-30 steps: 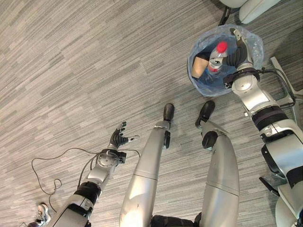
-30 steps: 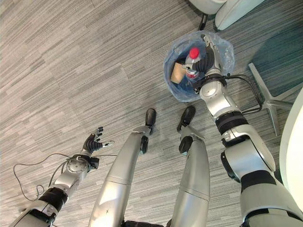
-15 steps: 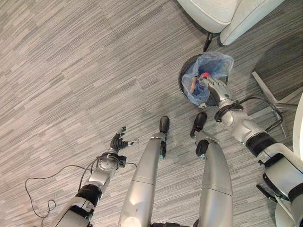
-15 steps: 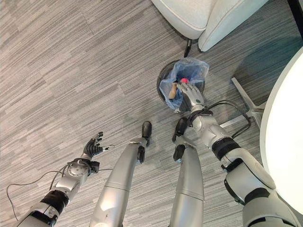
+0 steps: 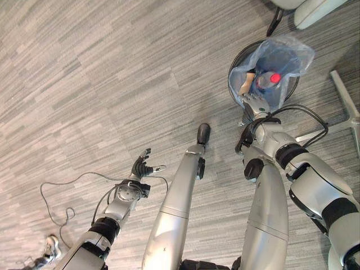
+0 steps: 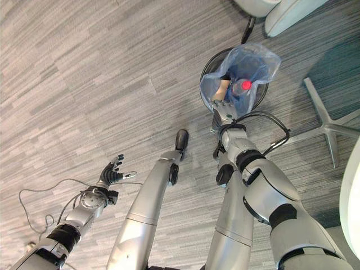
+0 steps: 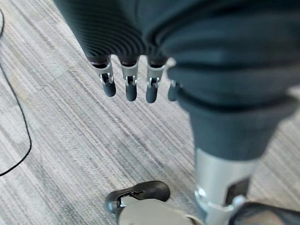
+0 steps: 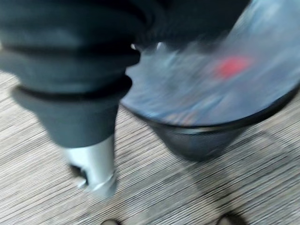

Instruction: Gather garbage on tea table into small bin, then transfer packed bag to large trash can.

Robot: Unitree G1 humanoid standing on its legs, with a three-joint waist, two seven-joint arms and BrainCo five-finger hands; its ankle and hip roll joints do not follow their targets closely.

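Note:
The small black mesh bin (image 5: 231, 79) stands on the floor to the front right, lined with a blue see-through bag (image 5: 293, 53) that puffs up above the rim. Inside lie a bottle with a red cap (image 5: 274, 78) and a brown piece (image 5: 246, 85). My right hand (image 5: 254, 103) is at the bin's near rim, against the bag's edge. The right wrist view shows the bin's wall (image 8: 201, 140) and the red cap (image 8: 232, 65) close by. My left hand (image 5: 141, 167) hangs open over the floor at the lower left, holding nothing, its fingers (image 7: 130, 88) straight.
Grey striped carpet lies all around. A silver chair base (image 5: 344, 119) spreads right of the bin, and a pale seat (image 5: 313, 8) stands behind it. A white table edge (image 6: 352, 191) shows at the far right. A person's shoe (image 5: 50, 247) is at the lower left.
The camera has shifted. My right hand has drawn back from over the bag's contents to the bin's near rim. The left hand keeps its open pose.

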